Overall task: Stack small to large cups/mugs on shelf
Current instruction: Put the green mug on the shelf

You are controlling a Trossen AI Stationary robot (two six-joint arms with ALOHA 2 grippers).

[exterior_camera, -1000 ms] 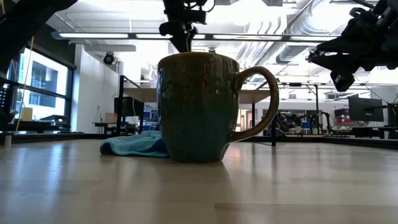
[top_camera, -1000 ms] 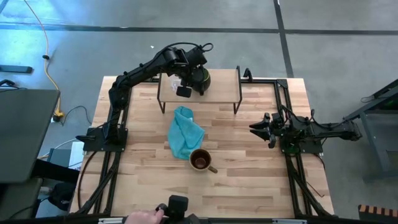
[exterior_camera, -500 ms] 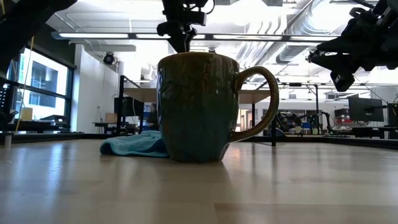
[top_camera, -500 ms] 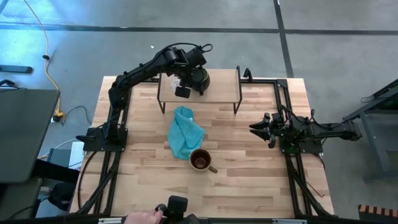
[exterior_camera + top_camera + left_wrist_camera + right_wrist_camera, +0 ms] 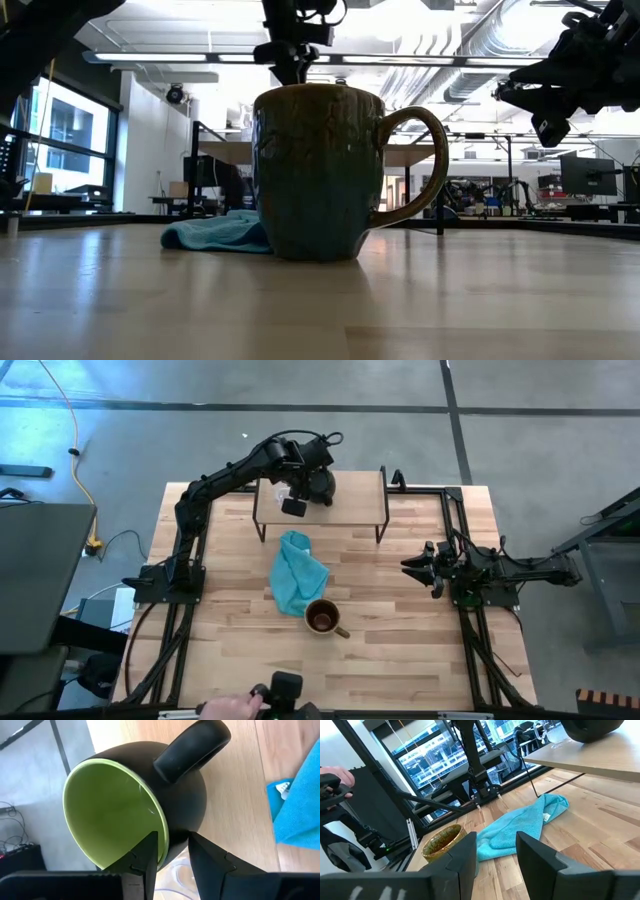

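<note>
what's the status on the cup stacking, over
Left gripper clamped on dark mug rim over shelf. Right gripper open, waiting at table's right. Olive-tan mug on table beside teal cloth.

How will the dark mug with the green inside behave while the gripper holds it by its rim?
The dark mug looks stiff but glossy, so its rim may slip between the left gripper fingers. It hangs tilted from one edge and may swing.

Clear glass cup (image 5: 172, 872) mostly hidden behind left gripper (image 5: 172, 851) fingers + dark mug (image 5: 145, 800) in left wrist view; its body and handle show in right wrist view. High view: left wrist covers part of the mug, glass cup too small to tell. Low view: olive mug (image 5: 320, 170) blocks shelf (image 5: 400, 155) middle. Person's hand (image 5: 228, 708) cut off at near edge.
</note>
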